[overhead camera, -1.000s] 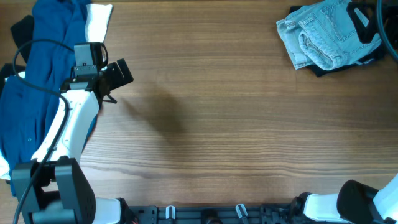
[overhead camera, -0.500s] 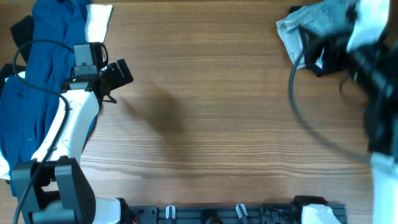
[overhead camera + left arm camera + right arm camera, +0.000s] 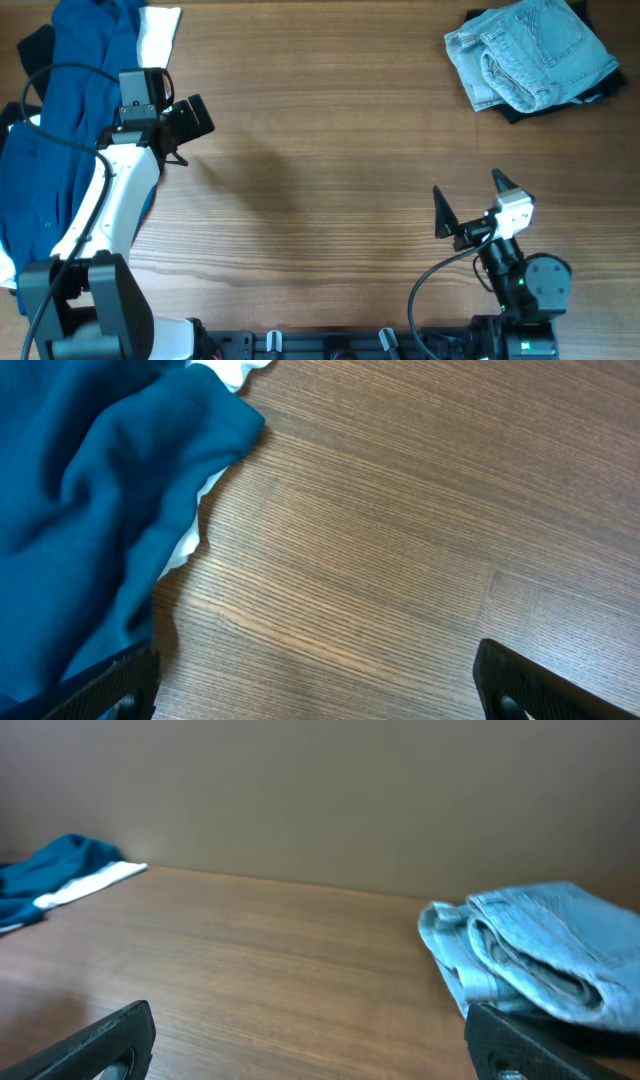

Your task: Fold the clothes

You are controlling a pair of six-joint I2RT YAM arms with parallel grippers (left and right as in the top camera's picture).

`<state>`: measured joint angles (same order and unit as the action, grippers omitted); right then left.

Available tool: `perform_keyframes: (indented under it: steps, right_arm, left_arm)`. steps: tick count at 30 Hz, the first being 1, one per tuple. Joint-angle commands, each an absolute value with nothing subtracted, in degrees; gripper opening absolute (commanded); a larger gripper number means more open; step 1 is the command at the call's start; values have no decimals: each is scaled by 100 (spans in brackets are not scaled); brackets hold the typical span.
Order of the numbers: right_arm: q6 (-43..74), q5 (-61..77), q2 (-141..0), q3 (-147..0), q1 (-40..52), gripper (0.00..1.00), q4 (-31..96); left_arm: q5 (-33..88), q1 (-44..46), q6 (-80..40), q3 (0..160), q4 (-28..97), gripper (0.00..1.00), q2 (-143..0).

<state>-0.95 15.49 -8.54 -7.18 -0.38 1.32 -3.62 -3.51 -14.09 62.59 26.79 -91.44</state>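
Observation:
The light-blue jeans lie in a folded bundle at the table's far right corner; they also show at the right of the right wrist view. My right gripper is open and empty near the front right edge, well short of the jeans. In its own view the open fingers frame bare wood. My left gripper is open and empty at the far left, beside the dark blue shirt. Its fingers hover over bare table next to the shirt's edge.
A black garment peeks out under the jeans. A white cloth lies under the blue shirt at the far left. A dark item sits at the far left corner. The wooden table spans between the two piles.
The right arm swept in from the far right corner by the jeans to the front right edge. The jeans lie as before. The left arm has not moved.

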Motion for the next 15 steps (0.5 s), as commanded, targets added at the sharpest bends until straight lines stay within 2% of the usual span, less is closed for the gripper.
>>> perform_keyframes:
  steps: [1, 15]
  right_arm:
    - [456, 843, -338, -336, 113, 100, 126]
    - [355, 744, -27, -32, 132, 99, -56]
  left_arm:
    - [-438, -366, -1396, 6259, 2663, 100, -9168]
    - [-438, -366, -1396, 6259, 2665, 100, -9168]
